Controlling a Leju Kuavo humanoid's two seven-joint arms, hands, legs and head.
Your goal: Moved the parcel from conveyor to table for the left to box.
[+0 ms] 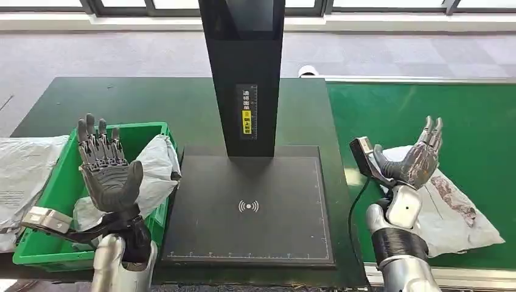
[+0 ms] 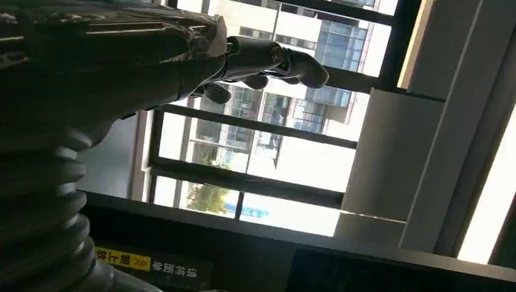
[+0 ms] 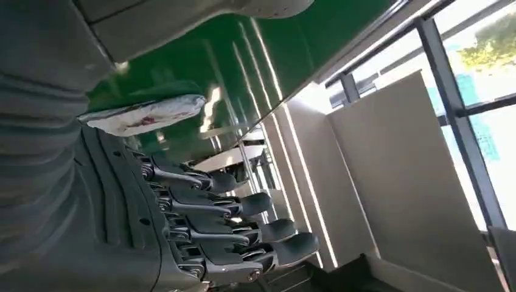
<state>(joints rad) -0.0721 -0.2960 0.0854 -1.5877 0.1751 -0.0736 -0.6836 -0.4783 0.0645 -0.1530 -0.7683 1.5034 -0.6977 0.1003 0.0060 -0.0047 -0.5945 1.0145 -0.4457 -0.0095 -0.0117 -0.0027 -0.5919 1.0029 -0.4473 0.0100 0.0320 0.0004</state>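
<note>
Green conveyor [image 1: 426,109], right of dark bench [image 1: 152,103]: grey parcel [image 1: 450,213] at its near edge, beneath raised right hand [image 1: 417,161], empty, fingers spread. Left hand [image 1: 108,167] likewise empty, spread, above green crate [image 1: 58,182] at bench's left edge

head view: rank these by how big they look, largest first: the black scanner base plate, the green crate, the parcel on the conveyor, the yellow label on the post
1. Black base plate.
2. Green crate and parcel on the conveyor: the crate looks bigger, both partly hidden by the arms.
3. Yellow label, smallest.

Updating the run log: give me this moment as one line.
left hand: open, raised over green crate | right hand: open, above parcel | parcel: on conveyor | scan table: bare
</note>
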